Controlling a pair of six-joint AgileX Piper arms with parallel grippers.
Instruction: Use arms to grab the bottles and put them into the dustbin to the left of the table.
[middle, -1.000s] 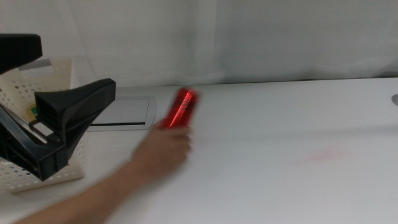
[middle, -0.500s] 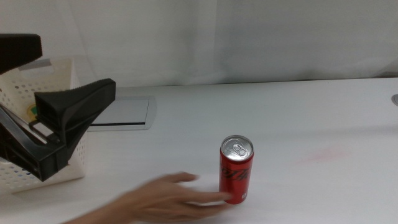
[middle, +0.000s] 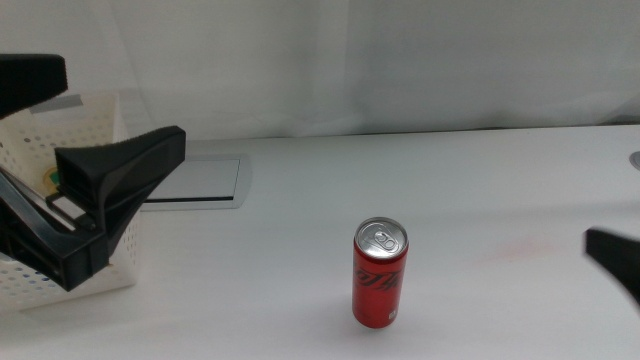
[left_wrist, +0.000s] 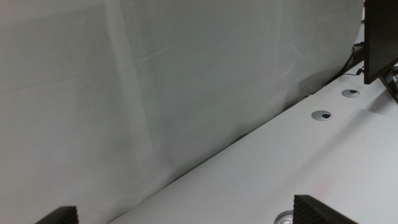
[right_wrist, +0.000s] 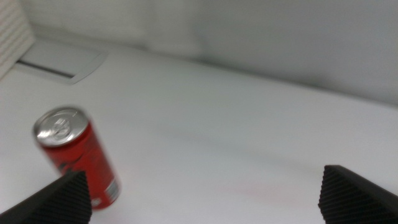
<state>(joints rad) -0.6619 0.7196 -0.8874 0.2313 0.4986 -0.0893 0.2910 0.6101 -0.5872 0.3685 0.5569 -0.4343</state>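
A slim red can (middle: 381, 273) stands upright on the white tabletop (middle: 480, 180), a little toward six o'clock from its centre, silver top and pull tab facing up. The right pincer (right_wrist: 202, 194) comes in low from four o'clock, jaws spread wide and empty, the can off to one side rather than between them; in the middle view only a dark jaw tip shows at the right edge.

To grasp well, it likely needs to swing across until the jaws straddle the can's mid-body, then close squarely so the narrow can does not tip.

The left pincer (middle: 95, 185) hangs at nine o'clock, open and empty, over the white perforated dustbin (middle: 30, 275).

The bin's inside is mostly hidden behind that pincer. The right wrist view is blurred.
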